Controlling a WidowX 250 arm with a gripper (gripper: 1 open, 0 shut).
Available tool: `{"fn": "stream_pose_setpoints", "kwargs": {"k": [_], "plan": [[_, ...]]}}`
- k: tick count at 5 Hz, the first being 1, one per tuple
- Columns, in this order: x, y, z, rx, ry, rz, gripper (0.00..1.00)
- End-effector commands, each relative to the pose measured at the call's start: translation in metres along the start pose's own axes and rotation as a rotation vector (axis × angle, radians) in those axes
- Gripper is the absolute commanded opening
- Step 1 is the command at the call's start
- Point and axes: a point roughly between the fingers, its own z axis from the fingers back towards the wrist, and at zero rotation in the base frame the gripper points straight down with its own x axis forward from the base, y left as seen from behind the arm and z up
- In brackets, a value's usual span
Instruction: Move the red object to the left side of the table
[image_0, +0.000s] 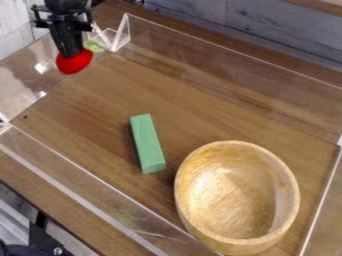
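1. The gripper hangs at the far-left corner of the table, pointing steeply downward.
2. Its jaws stand closed on the red object, which sits between and just below the fingertips, with its green stem showing at the right of the jaws.
3. The red object hangs close over the wood at the table's far-left edge; whether it touches the surface cannot be told from this view.
4. A clear acrylic wall stands just right of and behind the jaws, close to the red object; contact cannot be told.
5. 1 green rectangular block lies flat on the table, well apart from the jaws, toward the near side and to their right.
6. 1 wooden bowl sits upright beyond the block, at the near-right corner, farthest from the jaws. The bowl and block lie near each other but apart.
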Motion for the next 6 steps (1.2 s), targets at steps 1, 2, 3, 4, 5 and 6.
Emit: {"fn": "stream_pose_setpoints", "kwargs": {"k": [1, 2, 3, 4, 5, 6], "plan": [[0.003, -0.009, 0.015, -0.005, -0.068, 0.038, 1.00], [0.002, -0.024, 0.011, -0.036, -0.077, 0.076, 1.00], [-0.003, -0.040, 0.018, -0.052, -0.086, 0.038, 1.00], [-0.002, -0.058, 0.036, -0.073, -0.115, 0.035, 1.00], [-0.001, -0.075, 0.048, -0.088, -0.131, 0.035, 1.00], [0.000, -0.091, 0.059, -0.100, -0.144, 0.037, 1.00]]}}
